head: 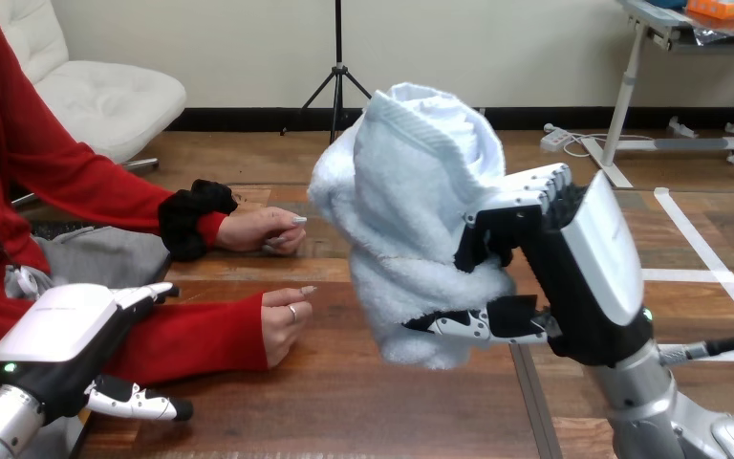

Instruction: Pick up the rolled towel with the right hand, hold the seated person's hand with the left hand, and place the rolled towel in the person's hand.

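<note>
My right hand (573, 277) is raised above the table with its fingers and thumb curled round a rolled white towel (411, 210), which stands upright in the grip. My left hand (67, 335) hovers low at the left, fingers relaxed, holding nothing. It sits beside the person's red-sleeved forearm, apart from the person's nearer hand (285, 325), which rests as a loose fist on the table. The person's farther hand (263, 229) also lies on the table, curled, behind and left of the towel.
The wooden table (363, 402) stretches in front of me, with bare surface between my two arms. The person sits at the left side, both forearms resting on the tabletop.
</note>
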Tool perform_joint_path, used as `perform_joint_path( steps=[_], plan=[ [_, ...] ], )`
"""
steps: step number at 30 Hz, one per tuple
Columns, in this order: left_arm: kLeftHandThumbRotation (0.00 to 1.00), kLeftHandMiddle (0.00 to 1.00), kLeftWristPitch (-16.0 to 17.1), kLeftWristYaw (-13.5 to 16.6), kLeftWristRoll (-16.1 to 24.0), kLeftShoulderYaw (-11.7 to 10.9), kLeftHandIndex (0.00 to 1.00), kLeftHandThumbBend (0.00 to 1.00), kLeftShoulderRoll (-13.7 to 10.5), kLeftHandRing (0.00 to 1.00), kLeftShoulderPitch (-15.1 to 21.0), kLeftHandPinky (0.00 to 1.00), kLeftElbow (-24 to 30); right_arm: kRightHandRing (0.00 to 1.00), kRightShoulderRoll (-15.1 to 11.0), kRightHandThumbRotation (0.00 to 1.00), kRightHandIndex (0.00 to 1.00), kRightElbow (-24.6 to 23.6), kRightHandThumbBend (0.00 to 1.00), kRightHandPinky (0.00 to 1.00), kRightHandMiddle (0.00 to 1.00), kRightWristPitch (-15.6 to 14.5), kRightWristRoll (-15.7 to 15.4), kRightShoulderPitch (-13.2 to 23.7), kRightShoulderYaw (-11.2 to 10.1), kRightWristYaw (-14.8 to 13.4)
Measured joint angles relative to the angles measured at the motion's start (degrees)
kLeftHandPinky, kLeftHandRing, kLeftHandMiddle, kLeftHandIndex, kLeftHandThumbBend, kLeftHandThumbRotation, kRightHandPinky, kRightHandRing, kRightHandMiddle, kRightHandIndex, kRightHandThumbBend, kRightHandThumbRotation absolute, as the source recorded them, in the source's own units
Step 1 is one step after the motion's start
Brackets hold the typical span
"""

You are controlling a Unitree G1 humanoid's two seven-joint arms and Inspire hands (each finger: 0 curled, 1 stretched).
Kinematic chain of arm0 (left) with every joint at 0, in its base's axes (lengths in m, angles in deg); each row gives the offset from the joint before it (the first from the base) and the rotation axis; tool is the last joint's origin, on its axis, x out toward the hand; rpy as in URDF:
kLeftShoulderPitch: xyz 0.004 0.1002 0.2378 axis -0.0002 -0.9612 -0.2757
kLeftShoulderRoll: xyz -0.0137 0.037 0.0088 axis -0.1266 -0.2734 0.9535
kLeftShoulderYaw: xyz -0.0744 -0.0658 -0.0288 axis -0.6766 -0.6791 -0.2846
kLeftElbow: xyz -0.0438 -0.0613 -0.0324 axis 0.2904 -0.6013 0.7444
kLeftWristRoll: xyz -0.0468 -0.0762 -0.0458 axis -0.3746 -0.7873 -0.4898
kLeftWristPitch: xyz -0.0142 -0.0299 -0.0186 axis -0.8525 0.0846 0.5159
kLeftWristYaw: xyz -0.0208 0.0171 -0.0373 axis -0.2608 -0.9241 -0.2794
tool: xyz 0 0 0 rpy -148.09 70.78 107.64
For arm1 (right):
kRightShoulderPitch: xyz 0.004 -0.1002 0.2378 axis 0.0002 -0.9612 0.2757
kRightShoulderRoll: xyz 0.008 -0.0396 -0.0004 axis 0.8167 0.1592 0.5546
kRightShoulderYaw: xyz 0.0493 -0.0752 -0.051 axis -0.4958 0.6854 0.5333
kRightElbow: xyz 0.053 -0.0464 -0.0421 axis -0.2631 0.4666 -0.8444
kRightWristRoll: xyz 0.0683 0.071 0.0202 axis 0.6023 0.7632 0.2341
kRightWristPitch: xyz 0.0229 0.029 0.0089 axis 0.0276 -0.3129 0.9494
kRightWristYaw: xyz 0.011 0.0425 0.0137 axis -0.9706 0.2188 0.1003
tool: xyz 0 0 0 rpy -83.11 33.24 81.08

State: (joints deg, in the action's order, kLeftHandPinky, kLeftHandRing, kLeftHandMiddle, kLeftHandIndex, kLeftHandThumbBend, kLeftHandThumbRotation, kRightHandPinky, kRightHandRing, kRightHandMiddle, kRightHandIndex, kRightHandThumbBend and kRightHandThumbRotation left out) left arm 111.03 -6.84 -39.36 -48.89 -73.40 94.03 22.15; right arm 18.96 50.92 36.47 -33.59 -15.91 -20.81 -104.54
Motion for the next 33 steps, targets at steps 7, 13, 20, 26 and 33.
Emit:
perform_joint_path(
  steps=[7, 13, 20, 26, 33],
  plan=[
    [0.49, 0.83, -1.89, 2.2, 1.14, 3.05, 0.87, 1.0, 0.12, 0.82, 2.7, 0.75, -4.15, 0.06, 0.03, 0.0, 0.1, -3.8, 0.84, 0.03, 0.11, -1.26, 0.0, -2.35, -1.41, 0.04],
    [0.46, 0.82, -2.77, 3.71, 1.88, 5.16, 0.86, 1.0, 0.28, 0.8, 5.24, 0.74, -7.19, 0.06, 0.04, 0.0, 0.1, -6.15, 0.83, 0.03, 0.11, -2.03, -0.01, -3.81, -2.22, 0.05],
    [0.45, 0.82, -2.97, 5.57, 1.93, 7.19, 0.86, 1.0, 0.72, 0.79, 7.77, 0.76, -10.72, 0.06, 0.07, 0.0, 0.1, -8.47, 0.83, 0.03, 0.11, -2.06, 0.01, -5.27, -3.15, 0.98],
    [0.47, 0.82, -3.4, 7.11, 2.02, 9.05, 0.86, 1.0, 1.07, 0.8, 9.53, 0.78, -12.97, 0.06, 0.08, 0.0, 0.1, -10.32, 0.84, 0.02, 0.11, -2.04, 0.18, -6.47, -3.55, 2.3],
    [0.51, 0.82, -3.95, 8.62, 2.21, 10.83, 0.87, 1.0, 1.23, 0.82, 10.87, 0.81, -14.55, 0.06, 0.31, 0.0, 0.1, -12.75, 0.86, 0.03, 0.11, -2.18, 0.35, -8.14, -4.02, 3.64]
  ],
)
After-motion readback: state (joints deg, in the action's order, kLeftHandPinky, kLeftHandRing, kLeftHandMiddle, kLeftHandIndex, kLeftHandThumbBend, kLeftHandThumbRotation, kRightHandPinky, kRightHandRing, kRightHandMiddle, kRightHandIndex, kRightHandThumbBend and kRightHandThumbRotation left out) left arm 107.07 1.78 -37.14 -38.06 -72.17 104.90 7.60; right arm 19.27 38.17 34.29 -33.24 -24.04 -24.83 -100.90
